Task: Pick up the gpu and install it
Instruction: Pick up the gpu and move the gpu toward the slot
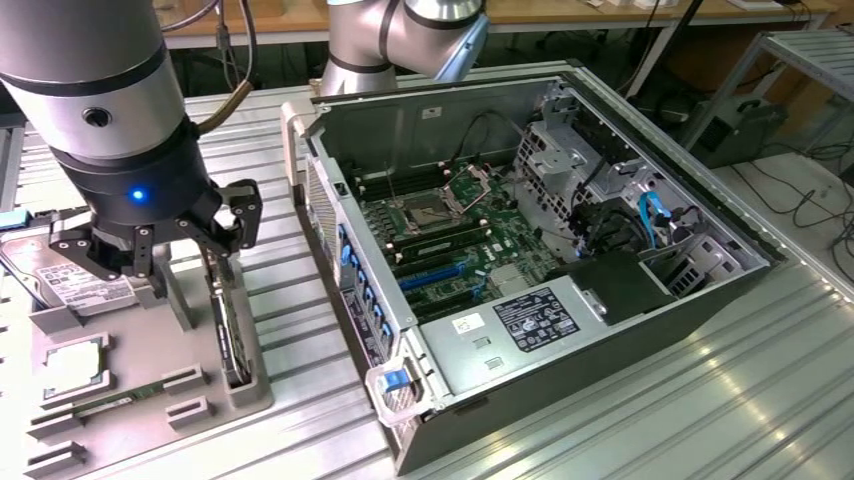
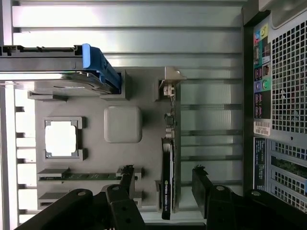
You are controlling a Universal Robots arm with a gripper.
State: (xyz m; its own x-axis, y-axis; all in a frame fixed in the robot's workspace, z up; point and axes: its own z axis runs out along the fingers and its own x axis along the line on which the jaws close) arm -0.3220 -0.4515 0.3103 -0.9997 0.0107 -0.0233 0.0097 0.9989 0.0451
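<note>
One gpu (image 2: pixel 167 191) stands on edge along the tray's (image 2: pixel 96 163) edge nearest the case (image 1: pixel 561 250). One gripper (image 2: pixel 162 170) hangs over it, its two fingers (image 2: pixel 202 189) spread either side.

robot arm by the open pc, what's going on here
A robot arm is working at a grey parts tray beside an open computer case. Its end effector is open and hangs over the gpu, with one finger on each side of the card and a gap at both, so nothing is gripped. The gpu stands on edge in its holder on the tray, not yet installed. A hard drive, a processor and a memory stick sit in the tray too.
</note>
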